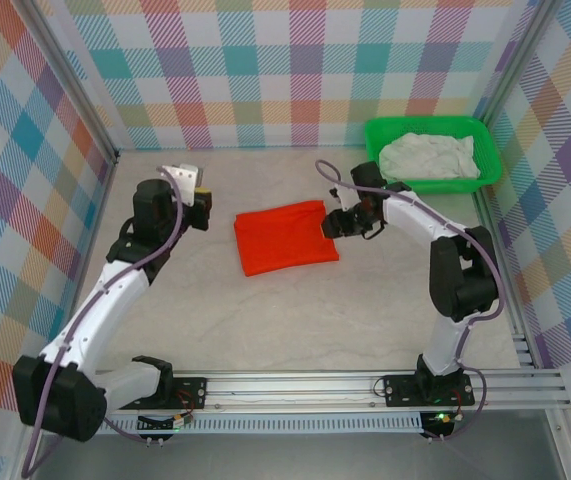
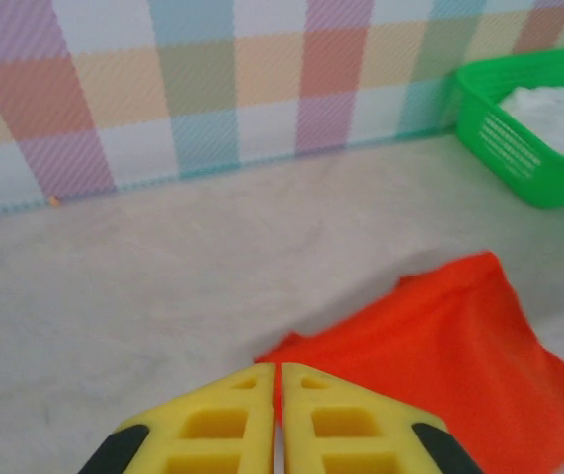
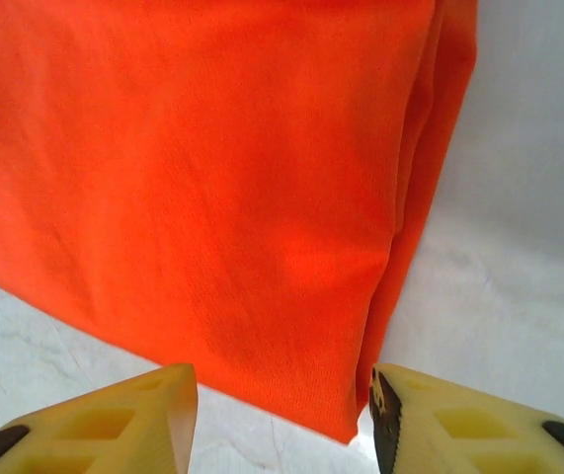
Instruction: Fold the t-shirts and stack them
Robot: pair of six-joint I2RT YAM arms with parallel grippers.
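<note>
Hovering spread wide, empty, at a corner of the folded orange shirt (image 1: 283, 238), the right gripper (image 3: 282, 395) seems set to neaten it; left gripper (image 2: 277, 380) pinched together, empty.

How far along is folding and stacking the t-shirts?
Done: the orange t-shirt lies folded on the table. In hand: nothing; the right claw hangs open at its edge, the left claw is shut. Left: the white t-shirt, crumpled in the green basket, needs folding and stacking.
</note>
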